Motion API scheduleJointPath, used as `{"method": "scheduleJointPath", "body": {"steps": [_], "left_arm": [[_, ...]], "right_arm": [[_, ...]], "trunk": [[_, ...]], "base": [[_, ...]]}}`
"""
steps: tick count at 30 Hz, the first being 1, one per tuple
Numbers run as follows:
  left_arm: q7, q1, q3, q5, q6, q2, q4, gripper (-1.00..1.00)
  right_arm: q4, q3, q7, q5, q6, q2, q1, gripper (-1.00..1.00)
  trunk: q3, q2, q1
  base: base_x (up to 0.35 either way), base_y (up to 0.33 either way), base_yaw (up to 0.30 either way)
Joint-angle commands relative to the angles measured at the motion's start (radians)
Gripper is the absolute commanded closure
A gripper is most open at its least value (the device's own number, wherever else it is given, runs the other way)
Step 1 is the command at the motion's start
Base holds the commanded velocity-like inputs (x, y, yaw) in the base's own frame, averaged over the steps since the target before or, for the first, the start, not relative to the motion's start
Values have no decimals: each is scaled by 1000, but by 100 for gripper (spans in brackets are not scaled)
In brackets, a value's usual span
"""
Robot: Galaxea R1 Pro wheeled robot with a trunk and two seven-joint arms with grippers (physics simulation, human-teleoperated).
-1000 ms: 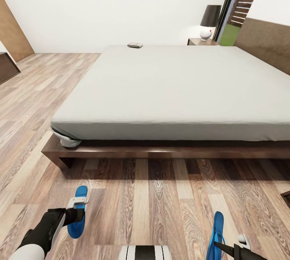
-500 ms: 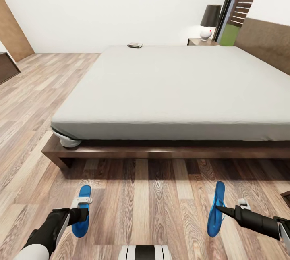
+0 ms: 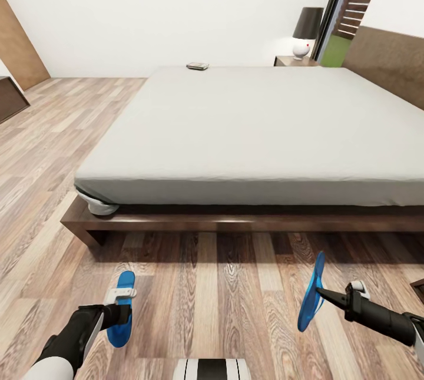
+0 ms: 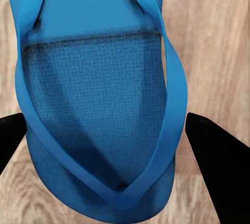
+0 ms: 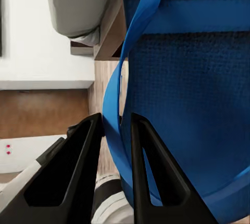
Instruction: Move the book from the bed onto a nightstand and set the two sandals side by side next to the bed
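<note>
The bright blue flat flip-flop on my right [image 3: 310, 293] hangs tilted on its edge above the wood-plank floor [image 3: 224, 297], short of the bed's near side. My right pincer [image 3: 321, 293] has its two dark fingers [image 5: 86, 151] nearly closed, pinching that sandal's thin blue thong strap [image 5: 127, 67] between them. The second blue flip-flop [image 3: 121, 308] sits under my left pincer [image 3: 121, 315], sole flat toward the planks; whether it rests on them I cannot tell. In the left wrist view my left fingers [image 4: 216, 151] stand wide apart on either side of this sandal [image 4: 99, 104], gripping it. Beyond both lies the large low bed with its plain white mattress [image 3: 259, 126] on a dark brown wooden frame [image 3: 235, 221]. A small thin dark book [image 3: 197, 66] lies on the mattress's far edge. At the far right corner stands a small dark-brown nightstand [image 3: 292, 61] carrying a black-shaded lamp [image 3: 307, 31].
</note>
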Motion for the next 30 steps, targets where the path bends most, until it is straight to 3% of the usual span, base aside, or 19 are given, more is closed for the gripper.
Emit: {"method": "scheduleJointPath", "body": {"steps": [1,30], "left_arm": [[-9,0,5,-11,3,-1,-2,100],[-9,0,6,-9,3,-1,-2,100]], "right_arm": [[0,0,6,-2,20,0,-1,100],[3,3,5,3,30,4,0,100]], "trunk": [[-1,0,0],[-109,-7,12]], "base": [[0,0,0],[0,0,0]]}}
